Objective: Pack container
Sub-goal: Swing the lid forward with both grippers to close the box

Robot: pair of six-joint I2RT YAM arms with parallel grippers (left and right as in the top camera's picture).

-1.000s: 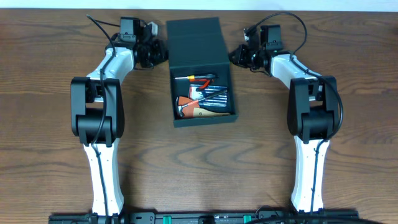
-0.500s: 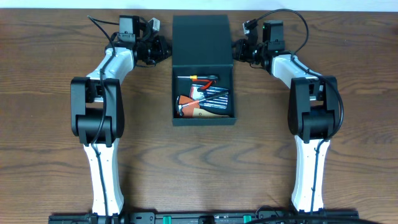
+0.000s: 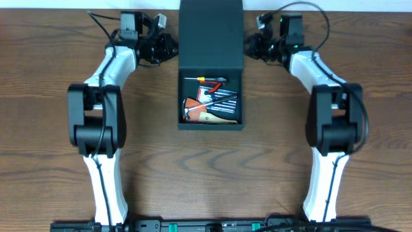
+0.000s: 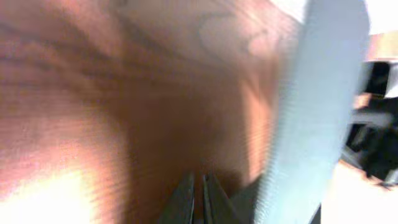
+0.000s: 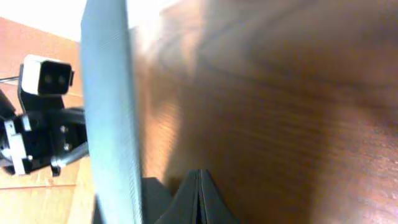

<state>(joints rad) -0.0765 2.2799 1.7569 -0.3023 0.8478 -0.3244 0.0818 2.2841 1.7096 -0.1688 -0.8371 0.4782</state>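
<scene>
Left gripper [image 4: 200, 190]: jaws together, nothing between them. Right gripper [image 5: 199, 183]: the same, pinched shut and empty. Each sat just beside a side edge of the lid [image 3: 211, 32], one on either side.

Within the last second both arms had moved mainly upward. The container [image 3: 211, 125], skewed before, now stood square at the far middle of the table [image 3: 51, 148]. The lid was still open and showed longer from above.

Judgement: packing looked done, closing remained.

Container: matte dark box, tools [image 3: 212, 103] heaped inside, red and orange among them.
</scene>
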